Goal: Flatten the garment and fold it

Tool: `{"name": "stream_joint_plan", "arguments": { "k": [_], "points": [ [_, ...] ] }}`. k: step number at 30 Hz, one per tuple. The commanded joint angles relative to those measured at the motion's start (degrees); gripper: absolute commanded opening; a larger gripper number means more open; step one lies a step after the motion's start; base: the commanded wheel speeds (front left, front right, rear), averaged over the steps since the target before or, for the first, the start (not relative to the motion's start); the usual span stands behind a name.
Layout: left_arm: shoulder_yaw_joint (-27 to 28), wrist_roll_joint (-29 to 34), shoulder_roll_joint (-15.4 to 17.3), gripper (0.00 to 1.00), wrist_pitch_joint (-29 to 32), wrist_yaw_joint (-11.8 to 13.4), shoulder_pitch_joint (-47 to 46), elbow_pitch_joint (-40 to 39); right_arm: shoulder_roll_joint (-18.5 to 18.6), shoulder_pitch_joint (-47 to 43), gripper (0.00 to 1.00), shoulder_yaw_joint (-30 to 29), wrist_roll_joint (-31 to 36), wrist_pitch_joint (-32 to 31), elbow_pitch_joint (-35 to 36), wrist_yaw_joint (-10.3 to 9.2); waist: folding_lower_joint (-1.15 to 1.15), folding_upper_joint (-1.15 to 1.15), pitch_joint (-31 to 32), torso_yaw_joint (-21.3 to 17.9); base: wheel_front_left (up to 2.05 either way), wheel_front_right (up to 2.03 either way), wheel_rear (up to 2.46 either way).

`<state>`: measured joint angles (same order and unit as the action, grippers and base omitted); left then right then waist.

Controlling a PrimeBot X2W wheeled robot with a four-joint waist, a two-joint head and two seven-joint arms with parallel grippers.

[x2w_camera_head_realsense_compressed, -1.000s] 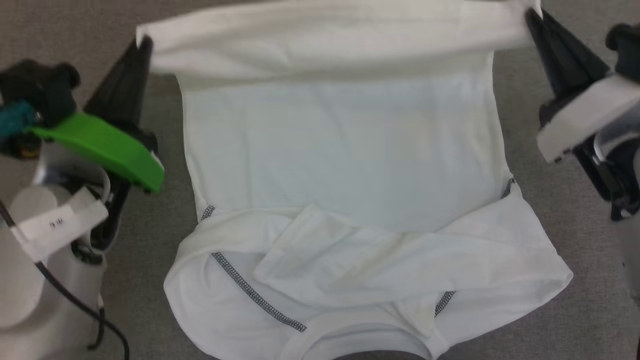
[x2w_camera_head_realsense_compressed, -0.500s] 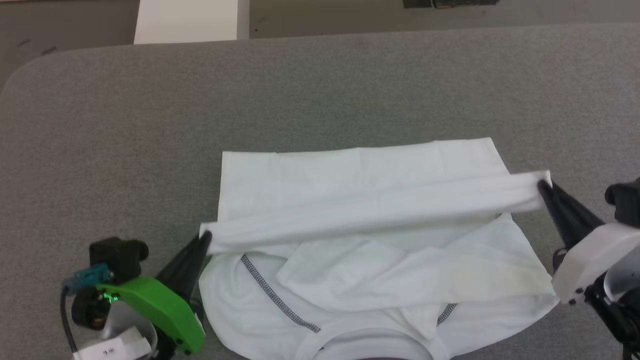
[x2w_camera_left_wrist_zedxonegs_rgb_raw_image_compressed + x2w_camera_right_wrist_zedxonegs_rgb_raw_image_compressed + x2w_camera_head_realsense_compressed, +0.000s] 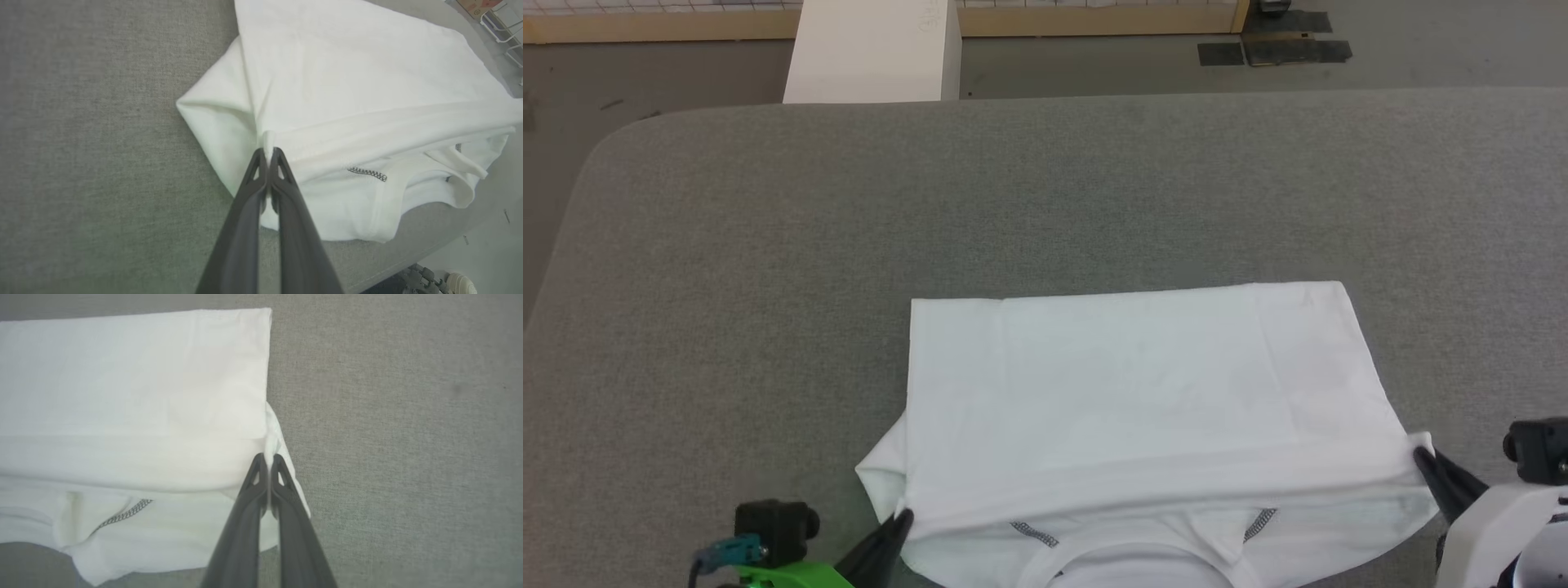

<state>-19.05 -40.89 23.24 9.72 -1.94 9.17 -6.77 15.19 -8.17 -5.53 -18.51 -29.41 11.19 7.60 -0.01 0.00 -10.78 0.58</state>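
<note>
Item 1. Left gripper [image 3: 903, 518]: found at the lower left of the head view. Its fingers are closed tight on a pinch of white fabric at the near left corner of the garment's turned-over layer.

Item 2. Right gripper [image 3: 1419, 453]: found at the lower right. Its fingers are likewise clamped on the near right corner of the same layer.

Item 3. Garment [image 3: 1143, 392]: laid on the near half of the table, close to its front edge. The upper layer is stretched between the two grippers and lies over the body as a smooth rectangle. The neckline [image 3: 1131, 563] and two short runs of dark zigzag stitching [image 3: 1033, 532] are left uncovered along the near side. A bulge of sleeve fabric is seen at the left edge. The far edge is formed by a straight fold.

Item 4. Table [image 3: 1045, 188]: covered in grey cloth, with a rounded far left corner.

Item 5. White box [image 3: 874, 53]: placed beyond the table's far edge, on a grey floor [image 3: 1094, 65].
</note>
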Motion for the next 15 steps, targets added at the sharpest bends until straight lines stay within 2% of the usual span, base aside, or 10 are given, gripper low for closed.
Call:
{"name": "stream_joint_plan", "arguments": {
  "k": [1, 10, 11, 12, 13, 15],
  "points": [
    [-0.6, 0.3, 0.0, 0.00, 0.2, -0.3, 1.1, 0.5, -0.6, -1.4, 0.00, -0.6, 0.8, -1.0, -0.1, -0.11, 0.01, 0.00, 0.2, 0.3, 0.00, 0.00, 0.00],
    [-3.6, 1.4, -1.3, 0.00, -0.1, -1.4, 0.0, 6.4, -4.0, -3.8, 0.00, -1.0, 2.3, -3.2, -5.8, -0.11, 0.01, 0.00, 1.1, 0.4, 0.00, 0.00, 0.00],
    [-3.8, 1.6, -1.2, 0.18, 0.0, -1.2, 0.0, 7.1, -4.3, -4.0, 0.34, -1.3, 2.7, -3.5, -6.3, -0.11, 0.01, 0.00, 1.3, 0.4, 0.00, 0.00, 0.00],
    [-3.9, 1.5, -1.3, 0.87, 0.2, -1.1, 0.1, 7.6, -4.6, -4.2, 1.00, -1.5, 2.9, -3.8, -6.7, -0.11, 0.01, 0.00, 1.5, 0.4, 0.00, 0.00, 0.00],
    [-4.0, 1.6, -1.3, 1.00, 0.5, -0.8, 0.1, 8.0, -5.1, -4.2, 1.00, -2.0, 3.1, -4.0, -7.0, -0.11, 0.01, 0.00, 1.8, 0.4, 0.00, 0.00, 0.00],
    [-3.9, 1.9, -1.2, 1.00, 0.3, -0.3, 0.3, 8.4, -5.8, -4.4, 1.00, -2.8, 3.4, -4.2, -7.2, -0.11, 0.01, 0.00, 2.3, 0.4, 0.00, 0.00, 0.00]
  ]
}}
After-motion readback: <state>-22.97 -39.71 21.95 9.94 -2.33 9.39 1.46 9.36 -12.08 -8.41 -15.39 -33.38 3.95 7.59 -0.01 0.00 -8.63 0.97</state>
